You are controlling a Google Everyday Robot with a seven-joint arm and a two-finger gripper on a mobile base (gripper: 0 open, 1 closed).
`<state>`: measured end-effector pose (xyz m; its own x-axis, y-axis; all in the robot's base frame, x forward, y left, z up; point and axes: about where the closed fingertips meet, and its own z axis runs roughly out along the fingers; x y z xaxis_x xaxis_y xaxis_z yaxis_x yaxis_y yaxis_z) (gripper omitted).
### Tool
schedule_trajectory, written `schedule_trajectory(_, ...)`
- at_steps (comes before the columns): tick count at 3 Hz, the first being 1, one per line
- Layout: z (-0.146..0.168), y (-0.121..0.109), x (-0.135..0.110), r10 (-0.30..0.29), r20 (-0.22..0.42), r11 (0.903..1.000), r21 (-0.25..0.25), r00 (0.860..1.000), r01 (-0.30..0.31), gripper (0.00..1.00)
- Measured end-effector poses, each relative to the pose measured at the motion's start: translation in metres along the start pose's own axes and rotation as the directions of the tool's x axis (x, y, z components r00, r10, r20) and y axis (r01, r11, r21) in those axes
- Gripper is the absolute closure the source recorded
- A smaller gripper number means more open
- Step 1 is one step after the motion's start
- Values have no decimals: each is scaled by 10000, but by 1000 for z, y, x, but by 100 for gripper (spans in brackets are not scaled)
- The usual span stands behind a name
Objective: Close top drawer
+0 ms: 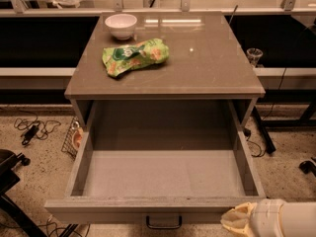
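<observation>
The top drawer [163, 174] of the grey-brown cabinet stands pulled far out toward me, and its inside is empty. Its flat front panel [108, 215] runs along the bottom of the camera view, with the small dark bar handle [164, 224] at its centre. My gripper [247, 219], a cream and white shape, comes in at the bottom right corner. It sits right by the right end of the front panel, to the right of the handle. The lower drawers are out of view.
On the cabinet top [212, 58] lie a white bowl [121, 25] and a green snack bag [134, 57]. Cables [32, 130] and a wire basket [73, 138] are on the floor at left, and dark table legs [261, 132] at right.
</observation>
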<state>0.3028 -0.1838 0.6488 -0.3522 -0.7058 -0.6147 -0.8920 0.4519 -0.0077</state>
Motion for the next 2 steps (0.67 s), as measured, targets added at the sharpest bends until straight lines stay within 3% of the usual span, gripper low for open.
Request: schedule_trajectory(2, 23, -52, -28, -369, 510, 9993, 92, 9980, 365, 100)
